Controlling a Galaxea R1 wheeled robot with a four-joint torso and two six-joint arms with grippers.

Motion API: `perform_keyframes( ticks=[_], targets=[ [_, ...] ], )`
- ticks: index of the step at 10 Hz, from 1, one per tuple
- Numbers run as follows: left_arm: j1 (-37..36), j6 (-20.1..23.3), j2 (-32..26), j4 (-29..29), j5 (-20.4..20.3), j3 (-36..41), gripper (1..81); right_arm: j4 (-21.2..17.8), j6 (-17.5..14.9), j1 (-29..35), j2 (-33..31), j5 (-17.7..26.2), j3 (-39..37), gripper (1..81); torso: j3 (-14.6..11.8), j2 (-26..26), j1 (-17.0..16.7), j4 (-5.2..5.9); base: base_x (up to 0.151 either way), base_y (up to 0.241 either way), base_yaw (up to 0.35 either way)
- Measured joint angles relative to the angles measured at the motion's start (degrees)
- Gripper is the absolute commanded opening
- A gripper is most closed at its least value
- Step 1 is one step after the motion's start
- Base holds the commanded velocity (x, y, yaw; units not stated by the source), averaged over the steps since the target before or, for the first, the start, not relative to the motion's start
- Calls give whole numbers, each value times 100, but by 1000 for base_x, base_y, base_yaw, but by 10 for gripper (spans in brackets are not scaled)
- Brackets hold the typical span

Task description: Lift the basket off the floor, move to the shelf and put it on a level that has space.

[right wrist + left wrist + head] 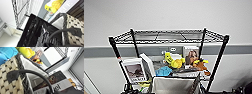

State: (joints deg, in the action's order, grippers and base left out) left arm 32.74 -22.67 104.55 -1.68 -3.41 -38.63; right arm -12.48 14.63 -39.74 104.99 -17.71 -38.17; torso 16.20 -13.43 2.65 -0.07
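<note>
While we hold the basket [170,85] up w/ both arms facing the shelf [169,37], its top level [169,35] sits bare; jaw state—can't tell.

White band on dark book [58,87]: letters "uel". White edge of book [65,8]: letters "GUE".

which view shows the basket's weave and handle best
The left wrist view: the basket sits close, with its cream-and-dark weave, braided dark rim, white lining and arched handle. The right wrist view shows another woven corner and handle, partly in front of a glossy black object. The head view shows its white-lined opening, below the shelf.
</note>
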Motion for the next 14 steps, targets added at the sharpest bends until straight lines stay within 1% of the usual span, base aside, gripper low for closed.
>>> perform_keyframes(
  ticks=[5, 11, 14],
  targets=[
    [-752, -452, -317, -2, 121, 427, 10, -325, 2, 542, -190, 85, 333, 10, 0, -2, 0, 0, 0, 0, 0],
    [-1812, -1232, -599, -2, 355, 796, 10, -780, 6, 1340, -474, 388, 684, 10, 0, -2, 0, 0, 0, 0, 0],
    [-2302, -1649, -692, -5, 475, 972, 10, -1041, 17, 1855, -777, 564, 957, 10, 0, -2, 0, 0, 0, 0, 0]
  ],
)
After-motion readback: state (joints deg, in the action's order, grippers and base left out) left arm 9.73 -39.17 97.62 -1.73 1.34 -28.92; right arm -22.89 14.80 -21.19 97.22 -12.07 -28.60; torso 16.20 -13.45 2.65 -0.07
